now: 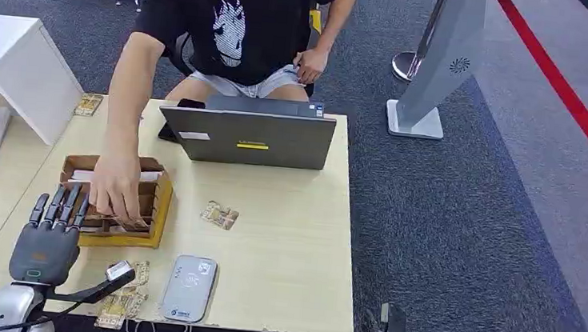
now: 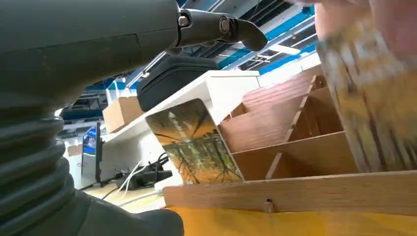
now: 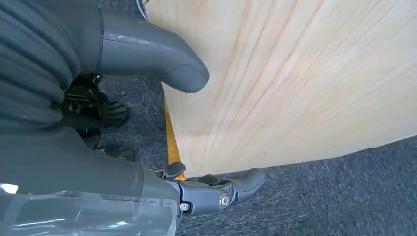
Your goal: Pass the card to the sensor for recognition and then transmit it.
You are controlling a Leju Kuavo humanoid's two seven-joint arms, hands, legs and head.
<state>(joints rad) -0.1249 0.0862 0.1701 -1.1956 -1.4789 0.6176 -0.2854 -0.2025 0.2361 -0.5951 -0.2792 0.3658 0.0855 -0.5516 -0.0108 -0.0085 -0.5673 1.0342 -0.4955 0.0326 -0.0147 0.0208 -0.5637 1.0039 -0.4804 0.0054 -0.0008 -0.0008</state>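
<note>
So far: no card held, nothing passed over the reader (image 1: pixel 188 288) at lower centre
Left hand (image 1: pixel 47 234): fingers spread, empty, beside the card box (image 1: pixel 157 202) at lower left
Right hand (image 3: pixel 147 64): empty, fingers apart, off the table edge (image 3: pixel 295 73)
Left to do: take card (image 2: pixel 194 142), scan it, hand it on

Upright card (image 2: pixel 194 142) in wooden divided box (image 2: pixel 305 191), blurred person's hand (image 2: pixel 373 83) above

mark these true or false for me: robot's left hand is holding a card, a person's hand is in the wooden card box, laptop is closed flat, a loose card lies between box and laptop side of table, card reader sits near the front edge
1. The left hand holds a card: false, its fingers are spread and hold nothing.
2. A person's hand reaches into the wooden card box: true.
3. The laptop is closed flat: false, its lid stands open.
4. A loose card lies on the table right of the box: true.
5. The card reader sits near the table's front edge: true.
</note>
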